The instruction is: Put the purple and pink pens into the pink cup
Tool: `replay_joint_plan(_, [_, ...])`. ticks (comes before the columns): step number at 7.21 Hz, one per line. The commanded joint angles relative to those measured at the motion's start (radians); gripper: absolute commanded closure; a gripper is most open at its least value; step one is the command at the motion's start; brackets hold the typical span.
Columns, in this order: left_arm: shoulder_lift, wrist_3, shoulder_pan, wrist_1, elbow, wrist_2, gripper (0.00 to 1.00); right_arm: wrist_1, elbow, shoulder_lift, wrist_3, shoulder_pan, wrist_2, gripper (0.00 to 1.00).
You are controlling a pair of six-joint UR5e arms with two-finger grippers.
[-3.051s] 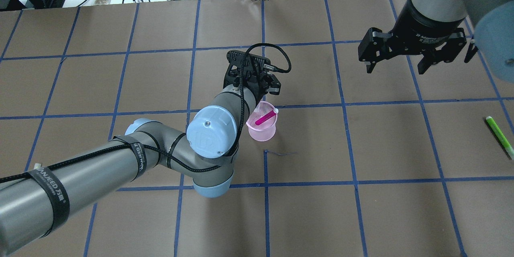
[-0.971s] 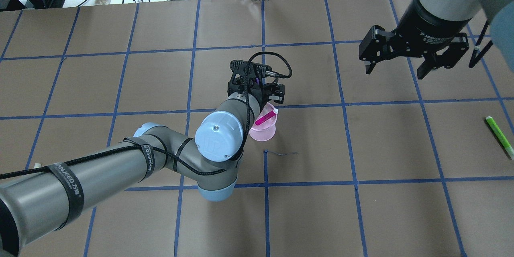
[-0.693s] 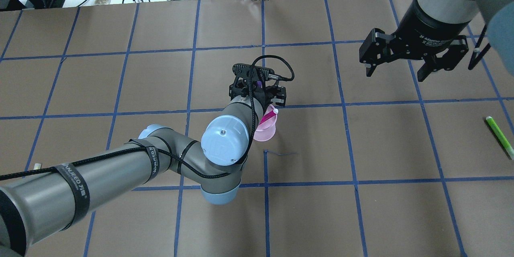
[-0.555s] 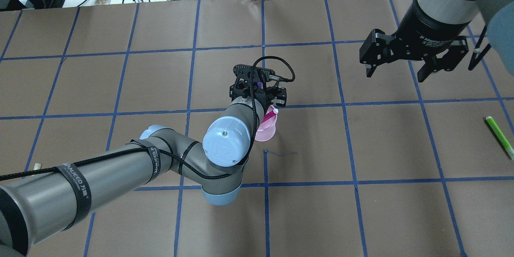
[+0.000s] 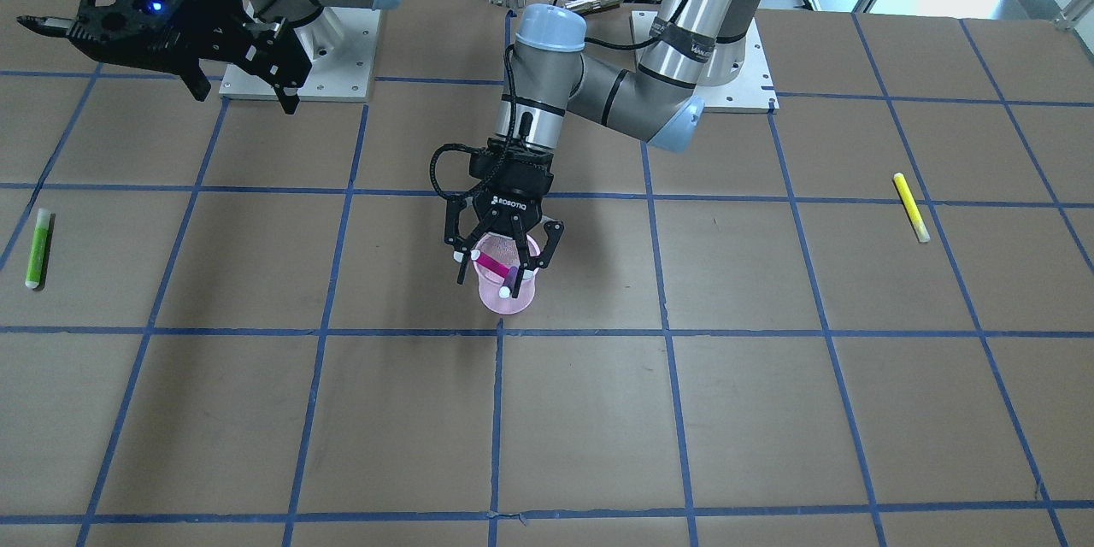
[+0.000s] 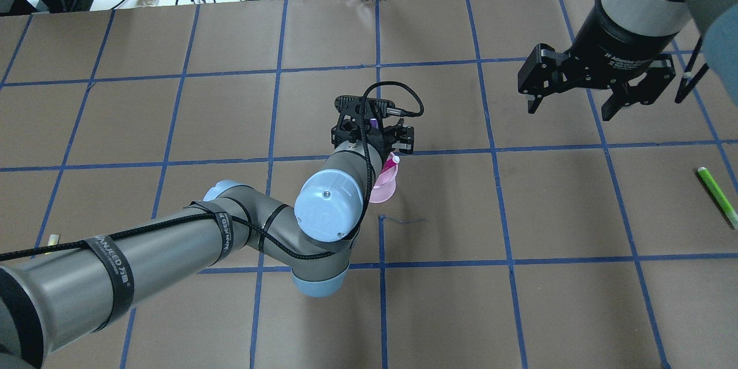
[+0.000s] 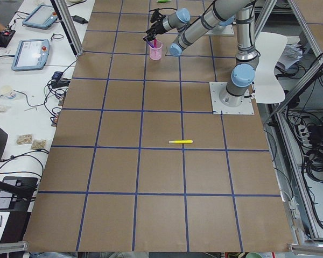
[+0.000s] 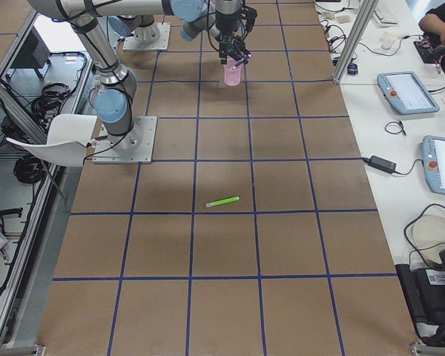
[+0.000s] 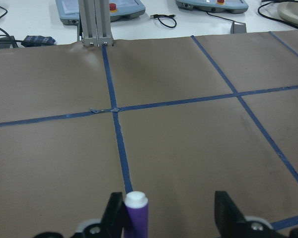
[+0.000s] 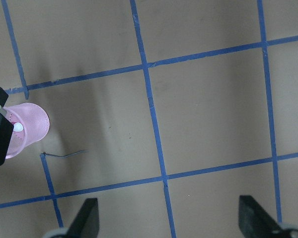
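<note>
The pink cup [image 5: 506, 299] stands near the table's middle; it also shows in the overhead view [image 6: 385, 190]. A pink pen [image 5: 490, 261] leans inside it. A purple pen [image 5: 511, 279] with a white end is at a finger of my left gripper, over the cup. My left gripper [image 5: 504, 261] hangs right over the cup with its jaws open on either side of the pens. In the left wrist view the purple pen [image 9: 137, 215] sits beside one finger, with a wide gap to the other. My right gripper [image 6: 571, 112] is open and empty, high above the table on my right.
A green pen [image 5: 37, 248] lies near the table edge on my right side, also seen in the overhead view [image 6: 716, 196]. A yellow pen [image 5: 911, 207] lies on my left side. Cables and tablets sit beyond the table's far edge.
My left gripper has moved from behind the cup to over it, covering more of the cup in the overhead view. The right gripper has shifted only slightly.
</note>
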Motion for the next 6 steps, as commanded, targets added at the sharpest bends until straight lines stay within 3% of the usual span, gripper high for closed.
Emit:
replay_joint_plan(1, [-0.001,-0.004,-0.002,-0.001,0.0,0.002,0.27,-0.003,0.0,0.001,0.002,0.001,-0.001,0.0])
replay_joint_plan(3, [0.0,-0.005,-0.004,-0.013,0.008,0.0,0.25,-0.003,0.0,0.0,0.002,0.0,-0.001,0.0])
replay_joint_plan(4, [0.031,-0.004,-0.005,-0.089,0.017,-0.012,0.19,0.0,0.0,0.0,0.002,0.0,-0.001,0.0])
replay_joint_plan(5, [0.042,-0.001,0.007,-0.216,0.064,-0.014,0.16,-0.001,0.0,0.0,0.002,0.001,0.001,0.0])
replay_joint_plan(6, [0.048,0.01,0.011,-0.437,0.171,-0.012,0.15,0.0,0.0,-0.002,0.002,0.004,0.002,0.0])
